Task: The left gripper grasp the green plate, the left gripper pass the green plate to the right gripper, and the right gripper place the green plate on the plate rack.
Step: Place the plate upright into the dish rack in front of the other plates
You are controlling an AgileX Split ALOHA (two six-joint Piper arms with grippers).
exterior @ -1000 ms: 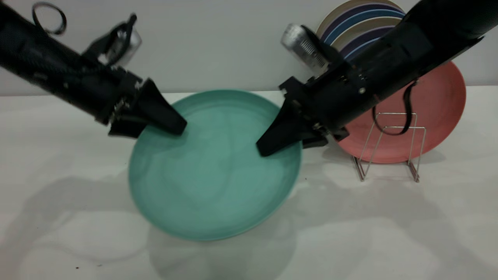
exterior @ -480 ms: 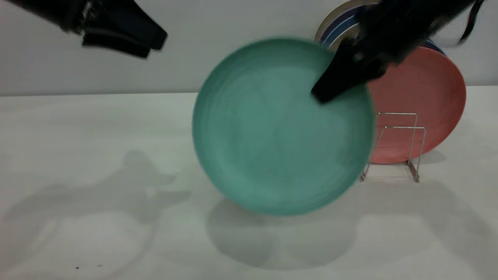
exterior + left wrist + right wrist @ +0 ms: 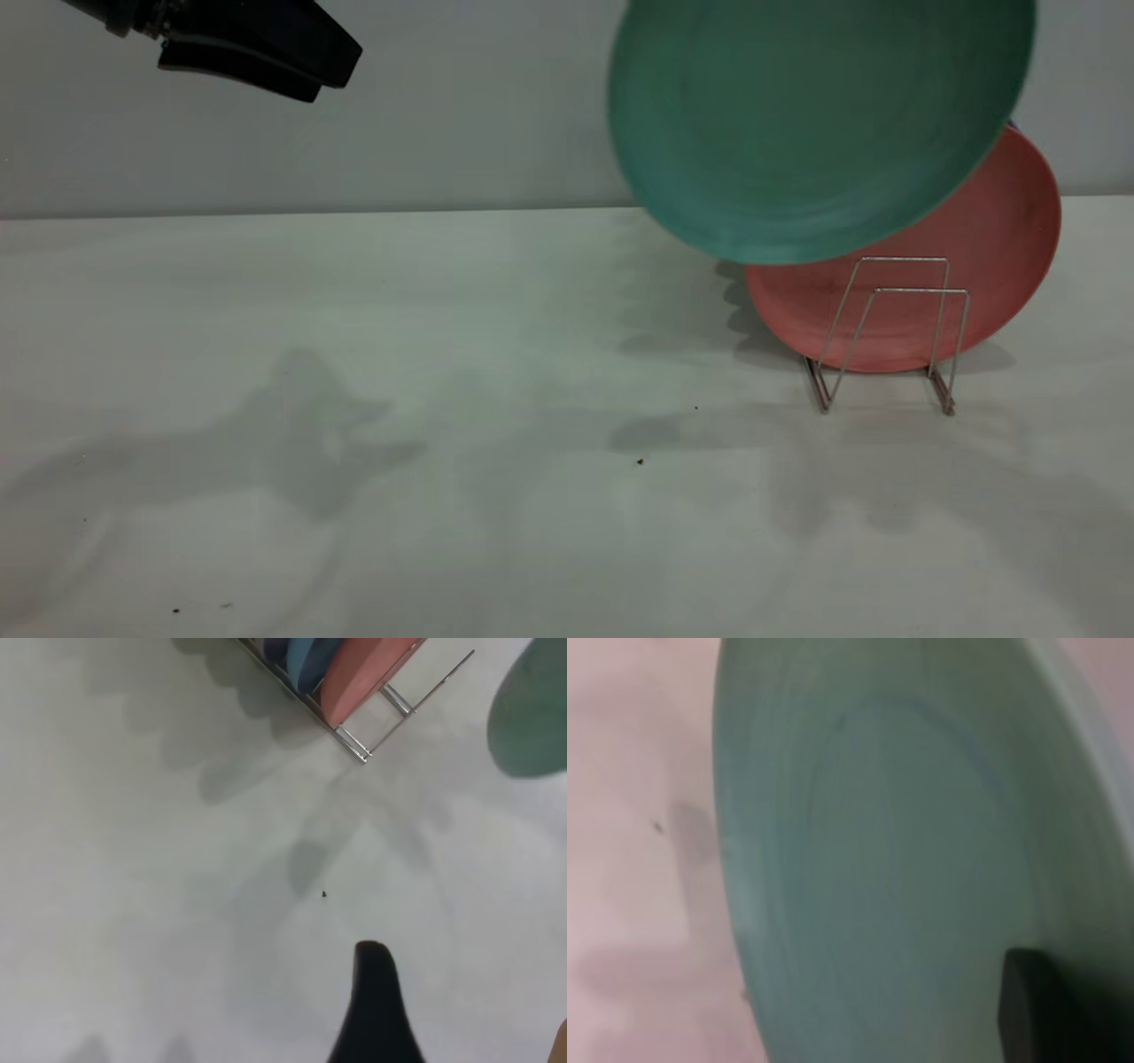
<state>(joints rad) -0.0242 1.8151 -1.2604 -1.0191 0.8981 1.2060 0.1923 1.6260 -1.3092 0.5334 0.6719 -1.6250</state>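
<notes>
**Green plate held high over the rack, left claw pulled away**

The green plate (image 3: 819,124) is hanging in the air at the upper right of the exterior view, face toward the camera, tilted, above and partly in front of the salmon-pink plate (image 3: 974,266). It is not touching the bench (image 3: 443,354). The pink plate is standing in the plate rack (image 3: 890,332), whose front wire loops are sitting bare before it; blue plates (image 3: 297,660) are standing behind the pink one in the left wrist view.

The right claw (image 3: 1032,1010) is showing only one dark fingertip (image 3: 1028,1005) lying on the plate's face near the rim, apparently pinching the plate.

The left claw (image 3: 328,71) is hovering at upper left, well apart from the plate, holding nothing, fingers nearly wide open.
</notes>
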